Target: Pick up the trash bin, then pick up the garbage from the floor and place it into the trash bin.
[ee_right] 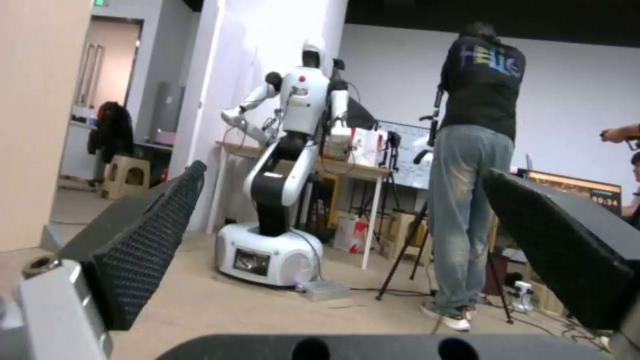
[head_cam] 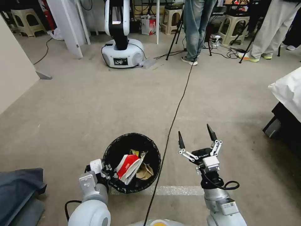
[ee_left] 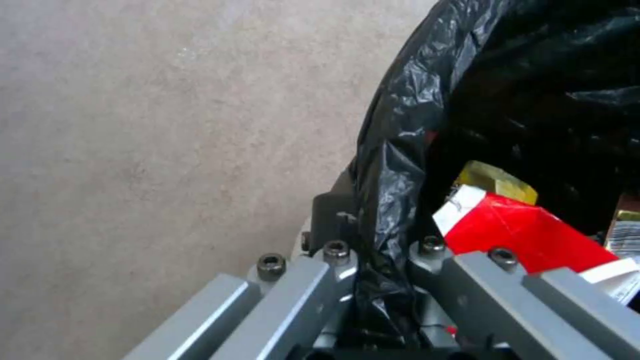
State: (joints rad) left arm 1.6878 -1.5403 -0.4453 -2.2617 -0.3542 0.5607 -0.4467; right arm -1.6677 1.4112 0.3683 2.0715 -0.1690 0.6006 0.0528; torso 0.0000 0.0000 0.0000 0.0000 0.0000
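Note:
The trash bin [head_cam: 156, 154], lined with a crinkly black bag, is low in the head view, just left of centre. My left gripper [head_cam: 106, 171] is shut on its near-left rim; the left wrist view has the fingers [ee_left: 460, 280] pinching the bag's [ee_left: 413, 100] folded edge. Garbage lies inside: a red-white wrapper [head_cam: 127, 164] [ee_left: 520, 230], a yellow scrap [ee_left: 497, 182] and brown paper [head_cam: 145, 171]. My right gripper [head_cam: 195, 133] [ee_right: 353, 240] hangs open and empty to the bin's right, over the beige carpet floor [head_cam: 94, 103].
A black cable [head_cam: 175, 116] runs across the carpet between bin and right gripper. Another white robot [head_cam: 120, 47], tripods, stools and people's legs stand at the back. A dark cloth [head_cam: 18, 185] lies near left; white-covered furniture [head_cam: 288, 91] is on the right.

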